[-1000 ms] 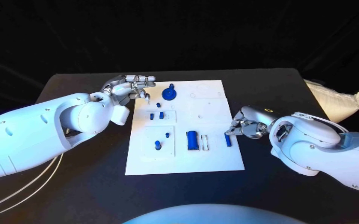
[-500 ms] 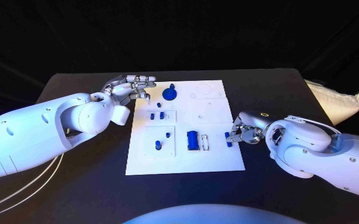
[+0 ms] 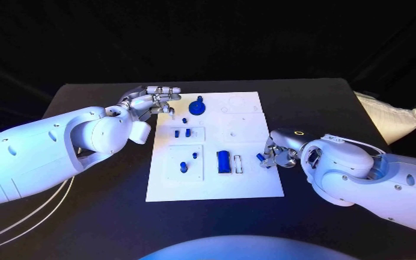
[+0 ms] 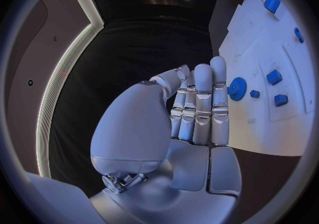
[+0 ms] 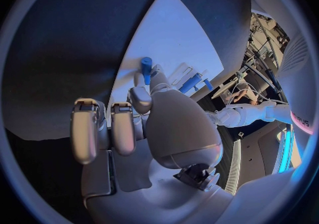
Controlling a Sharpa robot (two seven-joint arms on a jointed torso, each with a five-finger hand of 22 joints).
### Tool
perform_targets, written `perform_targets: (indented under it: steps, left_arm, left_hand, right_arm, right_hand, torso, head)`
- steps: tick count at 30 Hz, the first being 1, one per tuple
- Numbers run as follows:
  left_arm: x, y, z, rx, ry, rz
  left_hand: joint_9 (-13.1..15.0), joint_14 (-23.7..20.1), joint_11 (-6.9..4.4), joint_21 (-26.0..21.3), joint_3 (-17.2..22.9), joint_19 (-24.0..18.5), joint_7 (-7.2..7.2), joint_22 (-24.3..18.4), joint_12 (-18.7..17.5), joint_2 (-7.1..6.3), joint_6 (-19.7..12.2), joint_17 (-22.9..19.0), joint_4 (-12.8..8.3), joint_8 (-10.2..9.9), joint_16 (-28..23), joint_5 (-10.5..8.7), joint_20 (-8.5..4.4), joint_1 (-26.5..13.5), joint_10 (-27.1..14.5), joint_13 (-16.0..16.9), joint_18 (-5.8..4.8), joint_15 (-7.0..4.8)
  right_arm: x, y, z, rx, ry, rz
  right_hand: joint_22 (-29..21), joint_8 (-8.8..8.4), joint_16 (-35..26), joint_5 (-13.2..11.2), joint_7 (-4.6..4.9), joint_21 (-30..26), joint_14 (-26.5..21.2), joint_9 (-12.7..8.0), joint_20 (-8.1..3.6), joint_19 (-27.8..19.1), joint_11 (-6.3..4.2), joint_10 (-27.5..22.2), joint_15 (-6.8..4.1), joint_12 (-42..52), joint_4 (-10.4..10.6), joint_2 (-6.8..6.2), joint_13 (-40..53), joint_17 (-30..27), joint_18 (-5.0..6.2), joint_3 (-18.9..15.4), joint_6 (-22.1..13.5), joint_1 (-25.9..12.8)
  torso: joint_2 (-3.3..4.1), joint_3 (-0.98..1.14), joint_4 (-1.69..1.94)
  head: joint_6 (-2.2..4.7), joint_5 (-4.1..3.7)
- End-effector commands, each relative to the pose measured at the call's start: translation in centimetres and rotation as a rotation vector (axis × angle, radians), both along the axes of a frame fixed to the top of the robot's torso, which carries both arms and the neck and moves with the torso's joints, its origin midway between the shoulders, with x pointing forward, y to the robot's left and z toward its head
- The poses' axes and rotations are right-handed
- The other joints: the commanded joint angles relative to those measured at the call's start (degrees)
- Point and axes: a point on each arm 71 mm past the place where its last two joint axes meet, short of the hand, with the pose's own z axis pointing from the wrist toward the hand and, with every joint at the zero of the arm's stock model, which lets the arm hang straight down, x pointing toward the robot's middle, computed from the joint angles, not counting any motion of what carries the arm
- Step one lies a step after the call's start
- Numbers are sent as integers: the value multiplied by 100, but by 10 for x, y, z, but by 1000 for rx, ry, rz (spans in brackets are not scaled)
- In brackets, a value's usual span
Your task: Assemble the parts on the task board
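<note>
The task board, a white rectangular plate, lies in the middle of the black table with its long axis running away from the robot. At the board's right edge the right hand pinches a small blue peg between thumb and a finger, the other fingers curled beside it; in the right wrist view the peg is a slim bar with a wider head at its free end, its long axis pointing out from the fingertips over the board. Just left of it a larger blue block lies with its long axis running along the board's length, beside a narrow white slot. Farther up the board sits a round blue gear. The left hand hovers at the board's far left corner, holding nothing, its fingers partly bent and the thumb close to them. No writing can be read on the board or the parts.
</note>
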Motion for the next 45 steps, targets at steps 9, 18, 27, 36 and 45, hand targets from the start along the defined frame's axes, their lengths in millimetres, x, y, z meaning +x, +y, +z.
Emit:
perform_targets:
  steps: [9, 18, 27, 36, 45]
  left_arm:
    - [-1, -3, 1, -9, -4, -20]
    - [-1, -2, 1, -9, -3, -20]
    - [-1, -3, 0, -9, -2, -21]
    - [-1, -3, 0, -9, -2, -22]
    - [-1, -3, 1, -9, -2, -23]
  left_hand:
    - [-5, -48, 5, -31, -22, -39, -1, -5, 28, 10, -46, -5, 0, 4, -13, 38, -5, -64, -42, -3, 63, -6]
    - [-5, -48, 5, -31, -22, -39, -1, -5, 28, 10, -46, -5, 0, 4, -13, 38, -5, -64, -42, -3, 63, -6]
    - [-5, -50, 5, -35, -22, -40, -1, -6, 33, 13, -49, -6, -2, 5, -12, 39, -4, -68, -47, -3, 63, -6]
    - [-5, -50, 5, -35, -22, -40, -1, -6, 33, 13, -49, -6, -2, 5, -12, 39, -4, -68, -47, -3, 63, -6]
    - [-5, -52, 4, -37, -19, -40, -2, -7, 35, 15, -51, -7, -8, 6, -11, 40, -4, -64, -50, -3, 64, -6]
  right_arm:
    - [-1, 11, -17, -212, -15, 114]
    - [-2, 13, -20, -189, 11, 101]
    - [-7, 12, -11, 39, 32, -16]
    - [-8, 12, 1, 242, 68, -135]
    - [-9, 19, 1, 302, 114, -160]
  right_hand:
    - [420, -102, -6, 139, 19, 12, 407, -62, -27, 48, -30, -130, -23, -195, -350, 150, -119, 649, -38, 467, 25, 570]
    - [431, -176, -10, 882, -1, 15, 410, -100, -19, 54, -39, -108, -24, -228, -283, 33, -148, 657, -40, 873, 73, 303]
    - [505, -201, 38, 1503, -42, 65, 429, -90, -47, 99, -77, 1, -53, -102, -84, -157, -65, 726, -56, 1607, 125, -97]
    - [540, -209, 73, 1527, -45, 86, 440, -62, -61, 117, -66, 62, -65, -13, 93, -397, 3, 775, -62, 2151, 144, -489]
    - [578, -197, 102, 1501, -52, 111, 449, -35, -66, 137, -69, 116, -63, 76, 226, -530, 70, 814, -70, 2350, 176, -779]
  torso:
    - [0, -4, 9]
    - [-6, -5, 5]
    - [-9, -5, 9]
    - [-1, -8, 7]
    - [-7, -8, 1]
  head:
    - [-21, -7]
    - [-27, -5]
    - [-36, -6]
    - [-39, -3]
    - [-51, -2]
